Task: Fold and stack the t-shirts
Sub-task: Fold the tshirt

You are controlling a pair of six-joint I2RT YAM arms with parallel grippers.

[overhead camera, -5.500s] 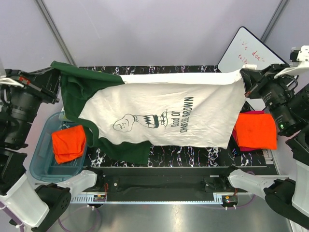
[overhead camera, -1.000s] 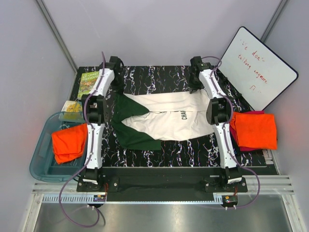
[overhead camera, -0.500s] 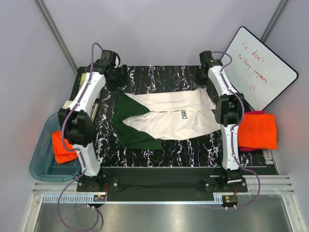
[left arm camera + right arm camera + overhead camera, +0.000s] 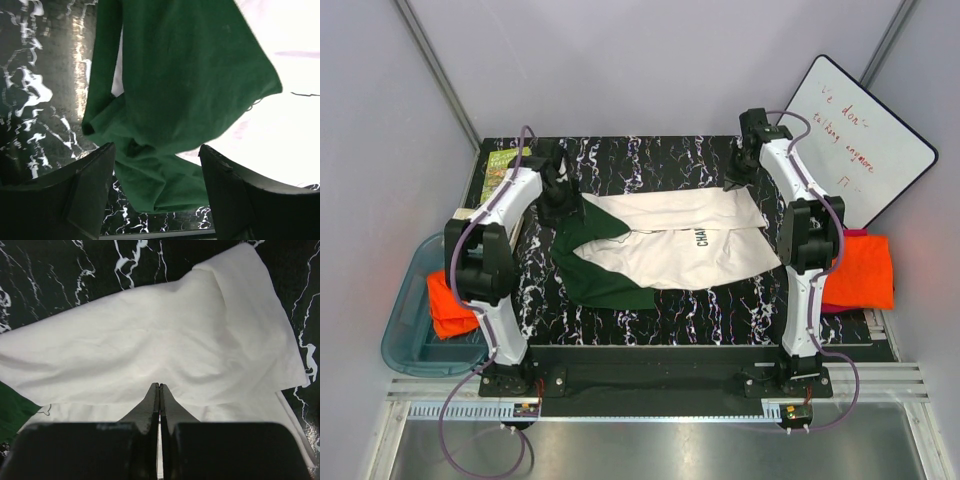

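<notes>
**Ana:** Where is the cream t-shirt?

**Ben:** It lies on the black marbled worktop, between the two pincers. It looks doubled over, with one cream layer on top of another. Its green sleeve is bunched right under the left pincer. The cream corner at the other end lies just below the tips of the right pincer.

**Ana:** What are the pincers doing?

**Ben:** The left one stands wide open. Its fingers are on either side of the sleeve and grip nothing. The right one is closed tight, finger against finger. The cloth beneath it lies flat and isn't drawn up to the tips, so I'd call it empty.

**Ana:** How will the shirt handle?

**Ben:** I'd expect it to be light and limp, with no stiffness at all. It will sag and drag wherever it isn't held. On this smooth worktop the lower layer may slide along with the upper one.

**Ana:** So where should it be taken?

**Ben:** At an edge or a corner, pinching through both layers. On the left that means the sleeve's outer fold, on the right the cream corner. A pinch in the middle would only raise a tent and spoil the fold.

**Ana:** And the other shirts?

**Ben:** One orange t-shirt sits in a blue tub, well outboard of the left pincer and nearer its base. An orange pile lies outboard of the right pincer.
</notes>
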